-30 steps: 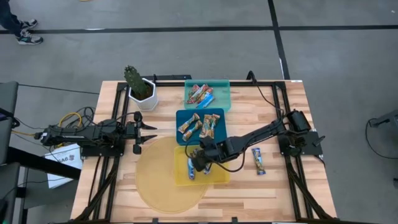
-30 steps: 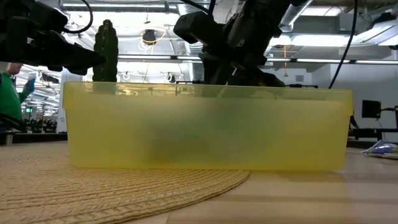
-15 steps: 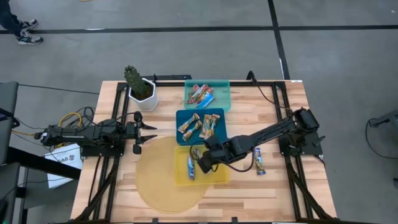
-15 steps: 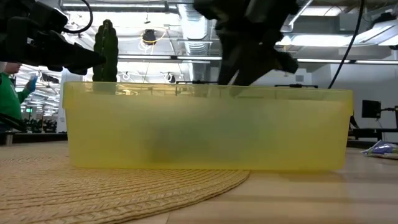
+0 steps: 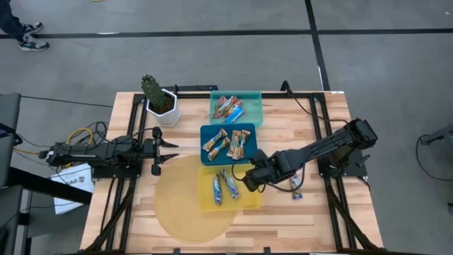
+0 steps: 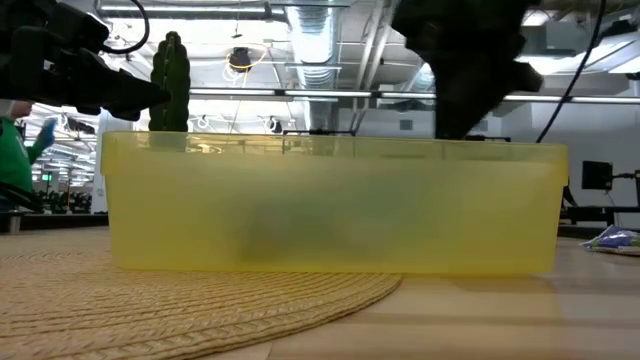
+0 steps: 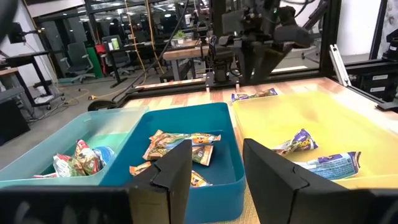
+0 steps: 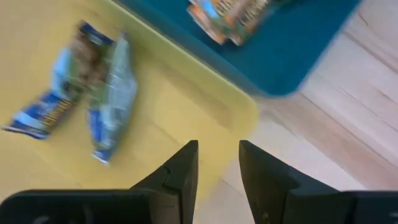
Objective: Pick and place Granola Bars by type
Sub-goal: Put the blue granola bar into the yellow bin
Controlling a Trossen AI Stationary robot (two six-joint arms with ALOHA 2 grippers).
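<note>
Wooden table (image 5: 318, 212), three trays in a row, your right claw (image 5: 249, 181) over the yellow tray's edge.

Your right claw hangs empty, fingers slightly parted, above the yellow tray (image 5: 248, 202) rim beside the table. Two blue-white Granola Bars (image 5: 224, 186) lie in that tray, tan-brown bars (image 5: 228, 142) in the blue tray (image 5: 249, 129), red-multicolour bars (image 5: 228, 108) in the teal tray (image 5: 253, 106), one blue-white bar (image 5: 295, 184) loose on the table. Your left claw (image 5: 161, 150) waits, parted, at the left.
</note>
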